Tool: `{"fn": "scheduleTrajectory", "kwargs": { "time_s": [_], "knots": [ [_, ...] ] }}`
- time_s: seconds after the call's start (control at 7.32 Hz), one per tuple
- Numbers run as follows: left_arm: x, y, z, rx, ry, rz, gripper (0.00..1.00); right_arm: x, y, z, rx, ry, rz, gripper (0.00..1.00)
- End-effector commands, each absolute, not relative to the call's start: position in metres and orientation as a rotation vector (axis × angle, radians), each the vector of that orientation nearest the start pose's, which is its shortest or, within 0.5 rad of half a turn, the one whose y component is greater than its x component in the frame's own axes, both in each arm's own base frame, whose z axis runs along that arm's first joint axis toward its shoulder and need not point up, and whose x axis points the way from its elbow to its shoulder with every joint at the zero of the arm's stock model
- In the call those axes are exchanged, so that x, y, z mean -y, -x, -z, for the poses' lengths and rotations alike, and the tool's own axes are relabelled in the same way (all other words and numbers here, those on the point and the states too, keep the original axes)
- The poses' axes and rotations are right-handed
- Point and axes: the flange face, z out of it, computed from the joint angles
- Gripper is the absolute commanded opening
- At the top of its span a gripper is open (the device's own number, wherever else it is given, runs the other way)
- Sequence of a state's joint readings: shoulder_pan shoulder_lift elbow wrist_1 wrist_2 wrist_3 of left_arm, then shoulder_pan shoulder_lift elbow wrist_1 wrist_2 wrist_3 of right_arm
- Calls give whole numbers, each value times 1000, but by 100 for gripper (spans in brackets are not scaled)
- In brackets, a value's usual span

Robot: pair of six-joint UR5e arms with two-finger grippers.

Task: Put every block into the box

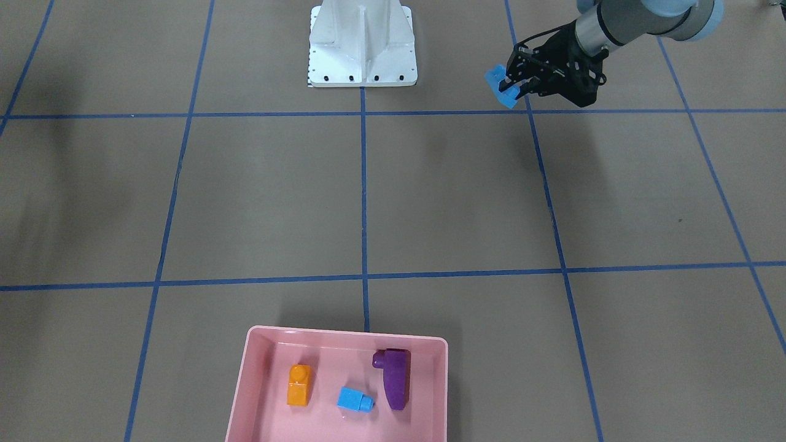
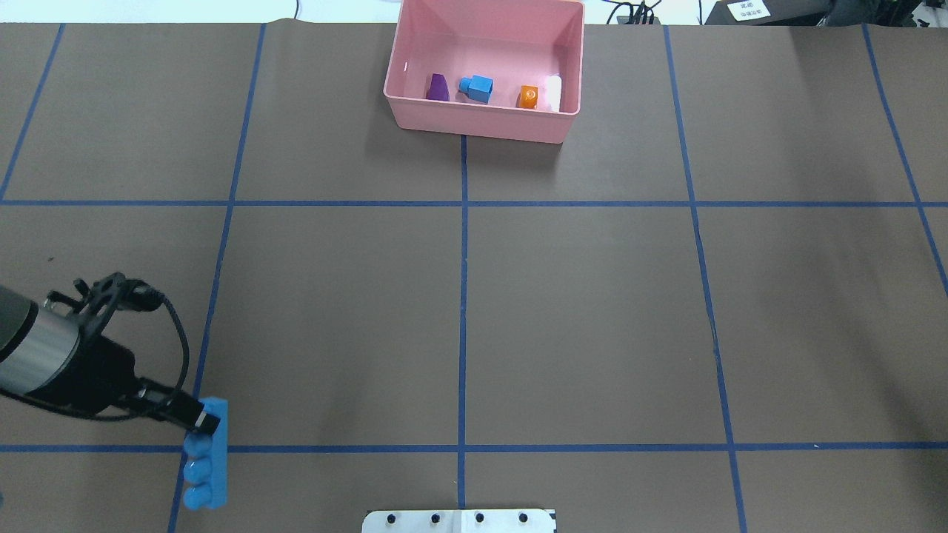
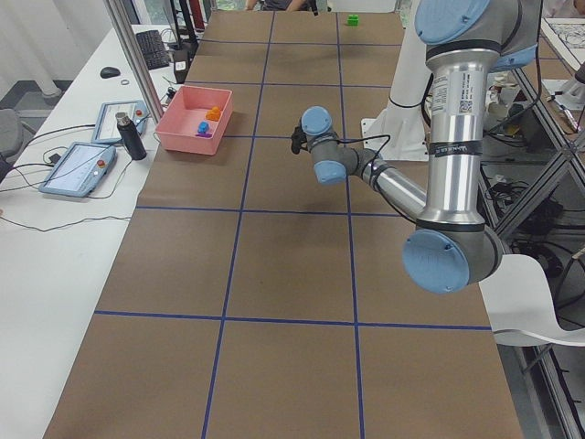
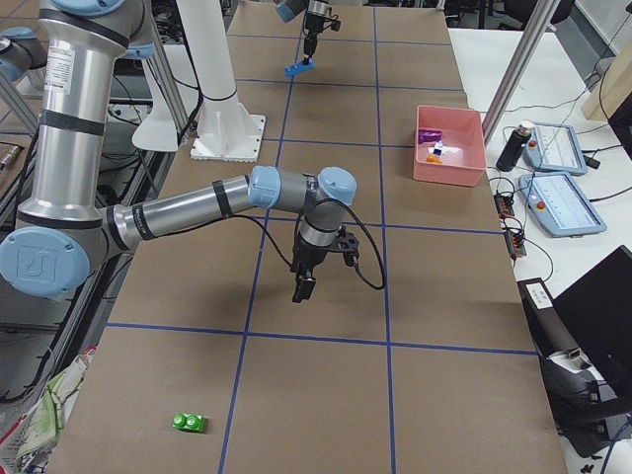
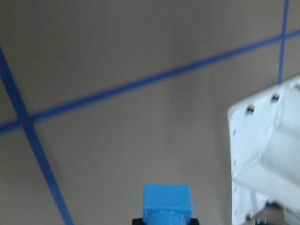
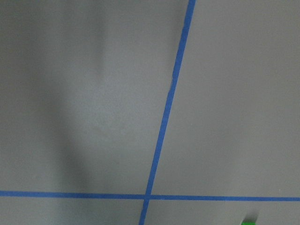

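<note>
Seen from overhead, the left tool (image 2: 204, 423) sits at about 8 o'clock on the desk (image 2: 592, 311). It is clenched on one end of the long light blue block (image 2: 211, 463), whose studded length runs back toward 6 o'clock, along a blue tape line (image 2: 463, 296). The block hangs clear of the desk.

At 6 o'clock, the edge of the white robot base (image 2: 459, 520) shows at the bottom of the view.

The pink box (image 2: 481, 127) stands at 12 o'clock, at the desk's far edge. Three blocks lie in a row on its floor, apart from one another. The purple sloped block (image 2: 438, 87) is toward 9 o'clock, the small light blue block (image 2: 477, 88) is in the middle, and the orange block (image 2: 528, 96) is toward 3 o'clock.

The right tool (image 4: 303, 286) shows only in the side view from the robot's right. It points down over the desk near a crossing of tape lines, and I cannot tell whether it is released or clenched.

The green two-stud block (image 4: 188, 423) lies alone on the desk at about 7 o'clock in that side view. It is well apart from the right tool and far from the box.
</note>
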State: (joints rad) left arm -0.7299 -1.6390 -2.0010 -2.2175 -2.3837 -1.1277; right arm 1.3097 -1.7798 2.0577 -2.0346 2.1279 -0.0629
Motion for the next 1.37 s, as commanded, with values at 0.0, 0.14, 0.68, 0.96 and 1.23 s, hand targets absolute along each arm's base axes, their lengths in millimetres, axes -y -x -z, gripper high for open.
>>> {"fn": "scheduleTrajectory", "kwargs": {
  "time_s": [0.0, 0.14, 0.68, 0.96, 1.23],
  "knots": [
    [440, -324, -298, -1290, -57, -128, 0, 344, -20, -596, 570, 234, 328, 100],
    [471, -321, -272, -1293, -84, -95, 0, 326, -38, -612, 585, 246, 347, 100],
    [643, -365, -123, -1312, -85, 243, 0, 279, -101, -686, 658, 245, 339, 100],
    [709, -392, -67, -1253, -171, 433, 0, 271, -115, -756, 641, 127, 353, 100],
    [750, -406, -57, -1207, -319, 559, 0, 263, -115, -781, 647, 152, 341, 100]
  ]
}}
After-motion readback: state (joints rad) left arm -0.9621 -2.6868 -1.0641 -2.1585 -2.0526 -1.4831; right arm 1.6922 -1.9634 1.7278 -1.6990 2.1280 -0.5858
